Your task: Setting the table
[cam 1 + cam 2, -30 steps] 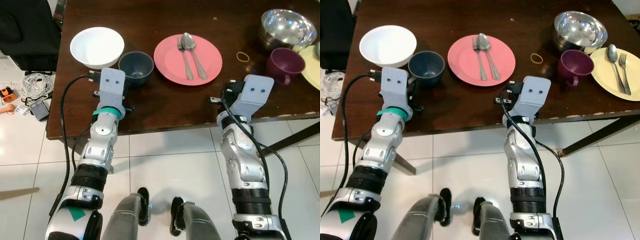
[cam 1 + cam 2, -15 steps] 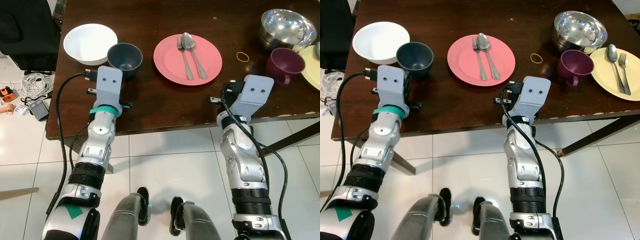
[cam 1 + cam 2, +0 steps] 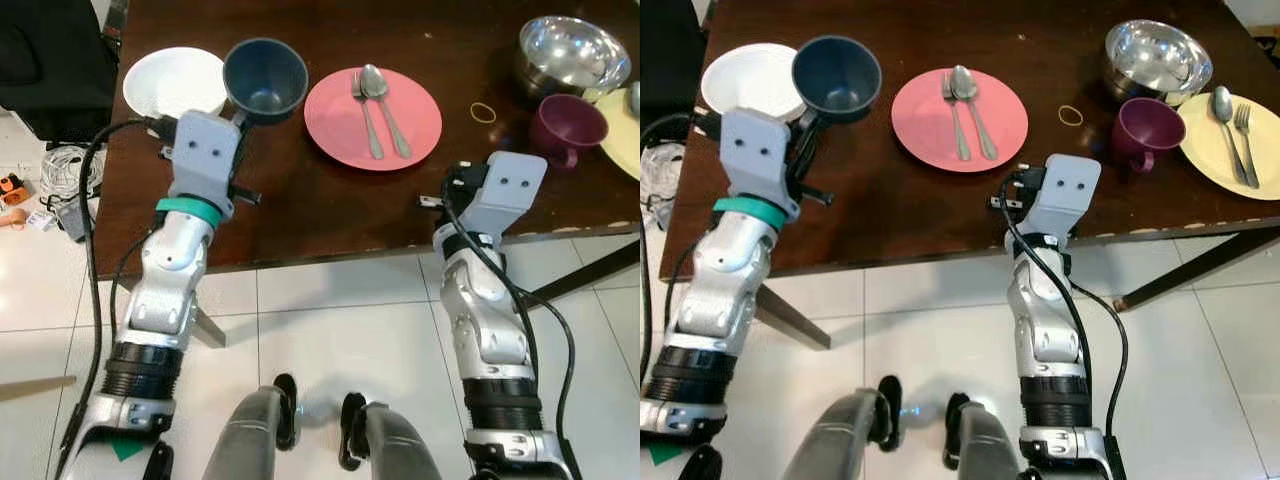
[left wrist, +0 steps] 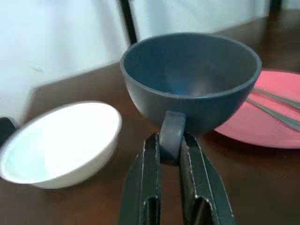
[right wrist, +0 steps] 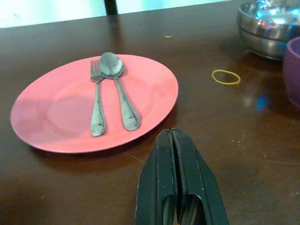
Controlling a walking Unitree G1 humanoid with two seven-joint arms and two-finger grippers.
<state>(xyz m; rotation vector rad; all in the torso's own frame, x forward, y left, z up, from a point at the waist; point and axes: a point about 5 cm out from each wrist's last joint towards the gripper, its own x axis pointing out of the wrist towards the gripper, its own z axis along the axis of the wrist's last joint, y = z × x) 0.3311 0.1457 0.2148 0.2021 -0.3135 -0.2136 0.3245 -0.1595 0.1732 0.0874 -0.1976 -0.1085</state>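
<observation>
Left gripper (image 4: pixel 169 152): fingers pinching handle of dark blue cup (image 3: pixel 265 80), aloft near table's (image 3: pixel 330 215) left edge, unplaced. Pink plate (image 3: pixel 373 118): fork, spoon laid. Right gripper (image 5: pixel 177 180): fingers pressed together, idle at near edge.

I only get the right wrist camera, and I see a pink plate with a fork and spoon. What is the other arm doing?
Observer: The left claw is shut on the handle of a dark blue cup, held up off the table.
Operator: Is anything next to that cup?
Observer: A white bowl stands on the table at the far left corner.
Operator: Is there another plate?
Observer: Yes, a yellow plate at the right edge, with its own spoon and fork on it.
Operator: And my purple thing, what is it?
Observer: A purple cup with a handle, just in front of the steel bowl.
</observation>
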